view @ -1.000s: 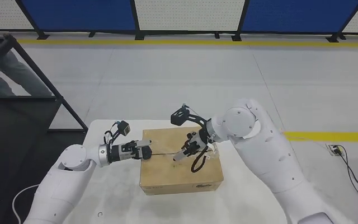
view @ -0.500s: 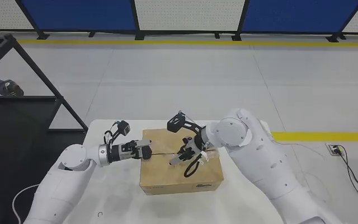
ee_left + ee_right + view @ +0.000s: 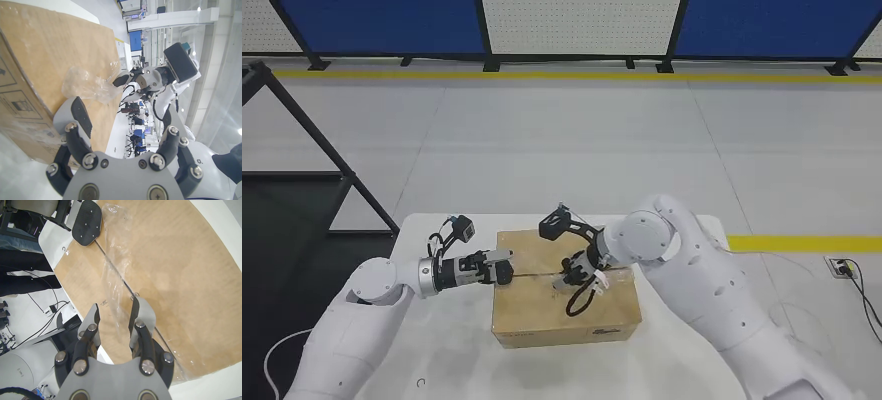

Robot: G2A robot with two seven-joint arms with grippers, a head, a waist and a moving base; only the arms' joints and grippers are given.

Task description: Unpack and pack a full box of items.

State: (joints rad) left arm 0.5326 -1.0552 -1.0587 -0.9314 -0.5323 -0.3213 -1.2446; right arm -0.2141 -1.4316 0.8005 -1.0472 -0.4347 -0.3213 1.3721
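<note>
Cardboard, matte and flat, lies under my right hand (image 3: 116, 315), whose fingers stand apart astride a loose, crinkled strip of clear tape (image 3: 113, 275) raised off the closed box (image 3: 179, 266) on the white tabletop (image 3: 442, 340). I'd close low on the film, near where it sticks, and peel along the centre seam (image 3: 111, 263) rather than upward, since thin tape probably tears. Farther along, my left hand (image 3: 499, 270), also spread, has one dimpled black pad (image 3: 87, 224) at the seam's end.

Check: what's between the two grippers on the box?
Loose clear tape along the box seam, from right gripper toward left gripper; right wrist view.
</note>
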